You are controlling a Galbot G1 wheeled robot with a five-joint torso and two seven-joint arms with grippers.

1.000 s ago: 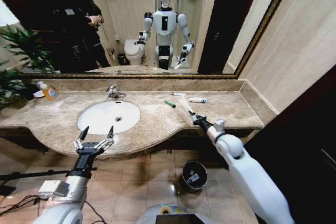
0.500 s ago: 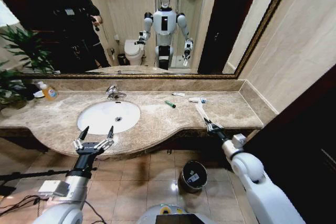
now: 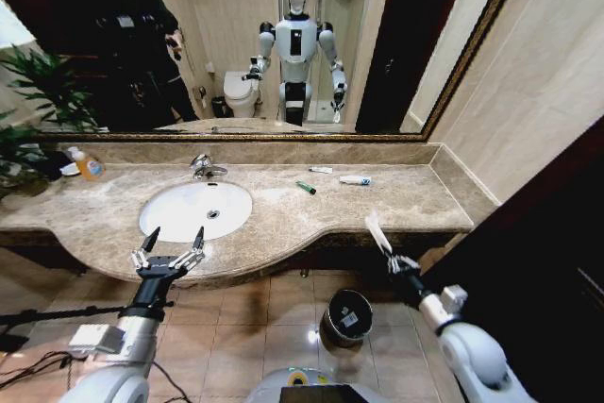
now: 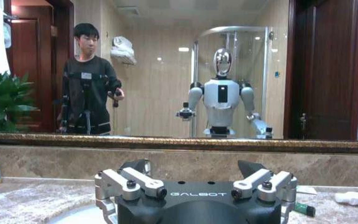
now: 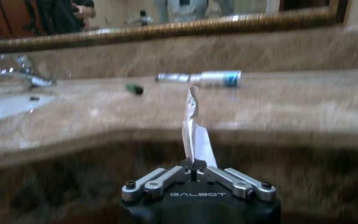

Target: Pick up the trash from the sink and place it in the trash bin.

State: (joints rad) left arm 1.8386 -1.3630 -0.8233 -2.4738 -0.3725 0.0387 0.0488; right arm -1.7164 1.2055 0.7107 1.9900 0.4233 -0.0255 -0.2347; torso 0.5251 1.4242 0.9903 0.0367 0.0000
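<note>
My right gripper (image 3: 394, 260) is shut on a flat white packet (image 3: 377, 232) that sticks up from its jaws. It hangs just off the counter's front edge, above and to the right of the black trash bin (image 3: 347, 316) on the floor. The right wrist view shows the packet (image 5: 195, 130) pinched in the shut gripper (image 5: 196, 171). A green piece (image 3: 306, 187), a white tube with a blue cap (image 3: 355, 179) and a small white packet (image 3: 321, 170) lie on the marble right of the sink (image 3: 160, 219). My left gripper (image 3: 170, 246) is open, in front of the basin.
A chrome faucet (image 3: 203, 165) stands behind the basin and an orange soap bottle (image 3: 88, 165) at the far left by a plant (image 3: 24, 110). The mirror reflects a person and me. The bin holds a white item. Tiled floor lies below the counter edge.
My right gripper has pulled back from over the counter, down and toward me past the front edge, carrying the white packet. The left arm has not moved.
</note>
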